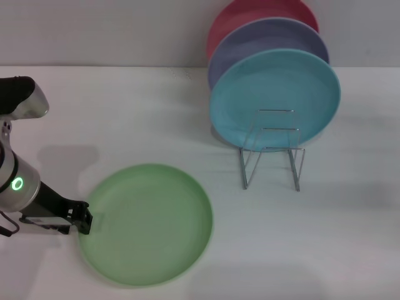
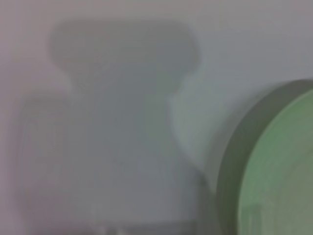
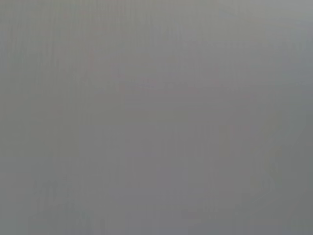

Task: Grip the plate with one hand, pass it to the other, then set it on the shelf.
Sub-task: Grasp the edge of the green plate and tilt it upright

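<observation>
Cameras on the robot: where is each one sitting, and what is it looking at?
Head view: up on the robot's head, looking down at the table, green plate and wire shelf; the left gripper shows at the plate's edge.
Left wrist view: on the left arm, close over the table; no robot parts show.
Right wrist view: only plain grey.
Shared: head and left wrist views both show the green plate.

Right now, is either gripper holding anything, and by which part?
Cannot tell for sure. The left gripper is at the left rim of the green plate, which lies flat on the table. The right gripper is out of view.
</observation>
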`<state>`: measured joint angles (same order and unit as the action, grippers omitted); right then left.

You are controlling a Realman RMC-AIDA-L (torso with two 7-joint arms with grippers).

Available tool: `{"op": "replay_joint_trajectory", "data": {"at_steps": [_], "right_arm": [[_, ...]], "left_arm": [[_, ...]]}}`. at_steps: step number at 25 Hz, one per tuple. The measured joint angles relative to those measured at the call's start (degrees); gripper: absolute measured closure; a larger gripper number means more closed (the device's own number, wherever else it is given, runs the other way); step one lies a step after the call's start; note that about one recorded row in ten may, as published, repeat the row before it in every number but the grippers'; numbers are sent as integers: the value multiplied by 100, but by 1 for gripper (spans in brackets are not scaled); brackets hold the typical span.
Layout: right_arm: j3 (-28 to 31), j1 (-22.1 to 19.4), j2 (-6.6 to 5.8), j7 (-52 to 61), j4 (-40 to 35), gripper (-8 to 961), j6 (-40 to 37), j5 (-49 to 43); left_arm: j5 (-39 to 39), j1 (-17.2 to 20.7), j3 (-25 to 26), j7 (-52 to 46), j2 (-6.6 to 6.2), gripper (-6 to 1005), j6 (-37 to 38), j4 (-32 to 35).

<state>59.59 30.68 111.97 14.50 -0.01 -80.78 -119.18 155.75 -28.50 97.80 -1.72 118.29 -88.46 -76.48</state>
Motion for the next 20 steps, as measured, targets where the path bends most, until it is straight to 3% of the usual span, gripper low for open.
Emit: {"op": "replay_joint_trajectory", "data": {"at_steps": [8, 14, 20], "right_arm": [[0, -11, 10, 0, -1, 170, -12, 0], [0, -11, 9, 0, -4, 170, -17, 0], [0, -10, 9, 0, 1, 170, -17, 0]], "left_arm": [[-5, -28, -5, 33, 3, 721, 25, 97], [-16, -60, 3, 86, 1, 733, 27, 113], [-20, -68, 7, 108, 2, 842, 51, 116]]}}
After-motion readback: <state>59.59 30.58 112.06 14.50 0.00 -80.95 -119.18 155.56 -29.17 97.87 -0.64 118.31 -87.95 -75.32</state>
